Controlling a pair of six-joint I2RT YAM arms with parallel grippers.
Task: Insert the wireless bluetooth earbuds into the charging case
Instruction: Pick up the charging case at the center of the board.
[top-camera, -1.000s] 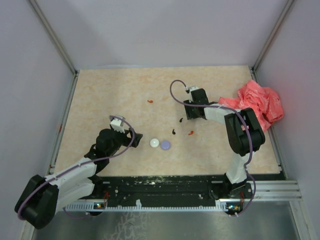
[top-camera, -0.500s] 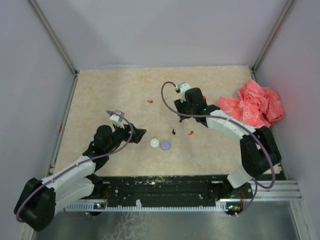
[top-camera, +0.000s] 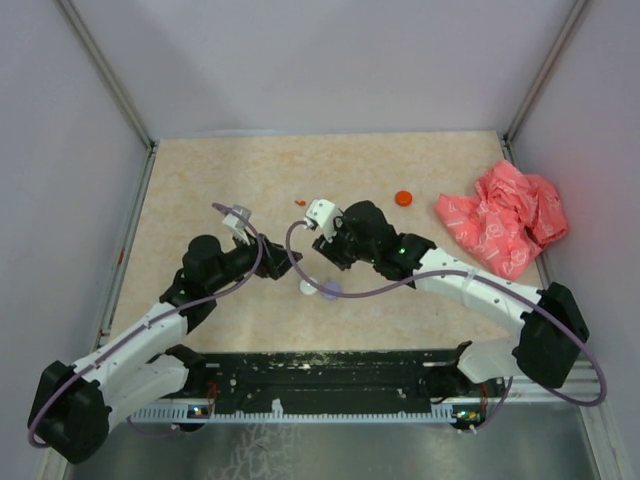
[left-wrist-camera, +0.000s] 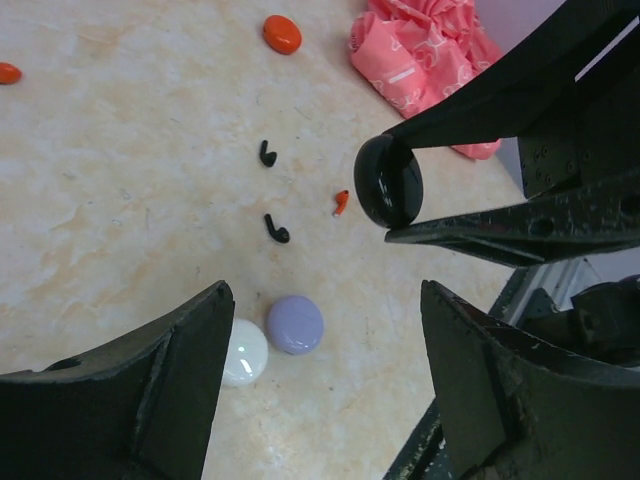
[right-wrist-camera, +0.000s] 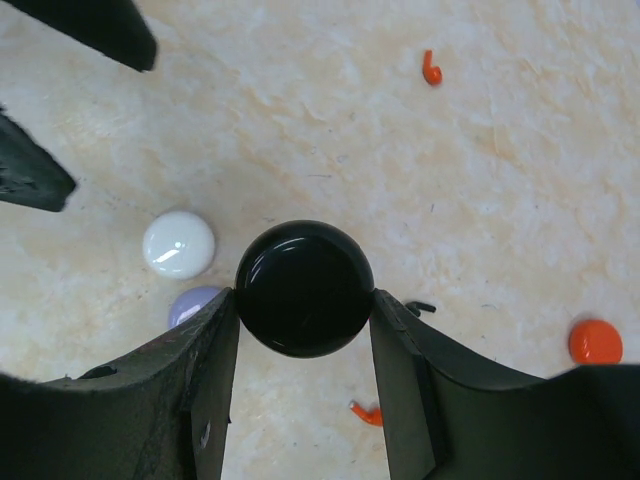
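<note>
Tabletop (top-camera: 200, 180): earbuds (left-wrist-camera: 276, 230) lie near right end effector (right-wrist-camera: 303, 296).

You had a glossy, mirror-smooth black disc (right-wrist-camera: 303, 288); the white disc (right-wrist-camera: 178, 244) was glossy too, the lilac disc (left-wrist-camera: 295, 324) smooth with a duller sheen. Your surface (top-camera: 220, 180) looked like matt, marbled beige laminate. The bag (left-wrist-camera: 425, 50) was crinkled thin plastic. The left hand (left-wrist-camera: 325, 290) had matt, grainy black plastic fingers (left-wrist-camera: 170, 380).

A crumpled pink-red plastic bag (top-camera: 505, 215) (white marks on it) lies at the beige table's (top-camera: 220, 180) far right corner.
</note>
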